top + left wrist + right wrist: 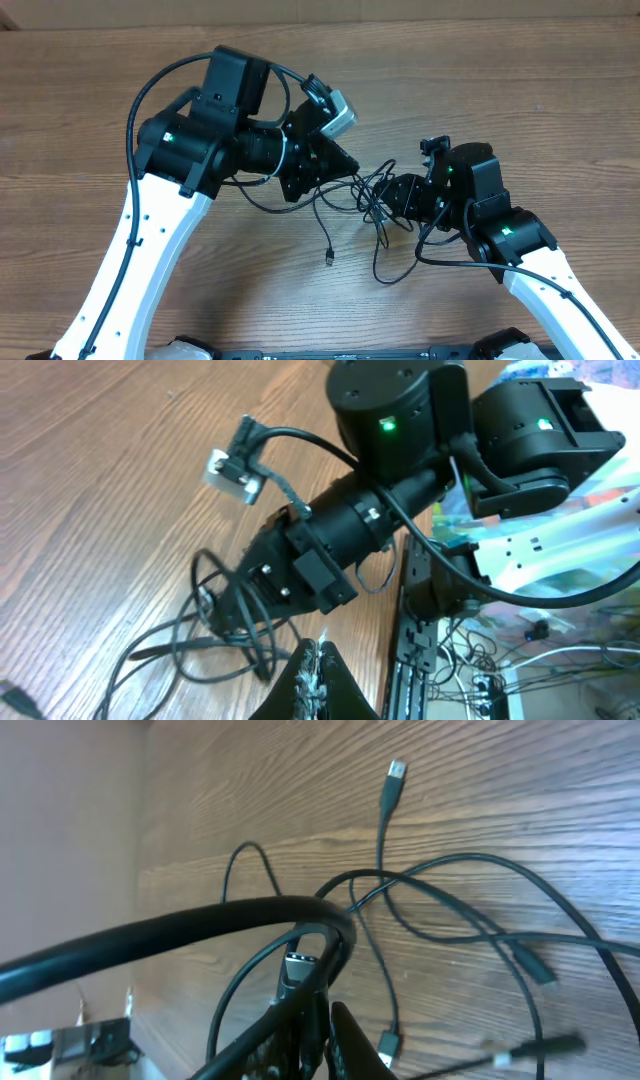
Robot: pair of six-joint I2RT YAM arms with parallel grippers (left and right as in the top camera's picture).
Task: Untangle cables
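Observation:
The cables (pixel 372 195) are thin black cords hanging in loose crossed loops above the wooden table between my two grippers. One plug end (pixel 329 258) hangs toward the front. My left gripper (pixel 350 162) is at the left edge of the tangle. In the left wrist view its fingers (pixel 318 665) are pressed together with no cord visible between them, and the loops (pixel 225 630) hang just ahead. My right gripper (pixel 325 1005) is shut on a cable with a metal plug (pixel 300 965) sticking out past its fingertips. Other loops (pixel 450 910) and a plug (pixel 396 770) hang beyond it.
A loop of the tangled cables, close to the camera, arcs across the right wrist view. The right arm (pixel 340 540) fills the middle of the left wrist view. The table's edge with a black rail (pixel 415 650) and loose wiring lies to its right.

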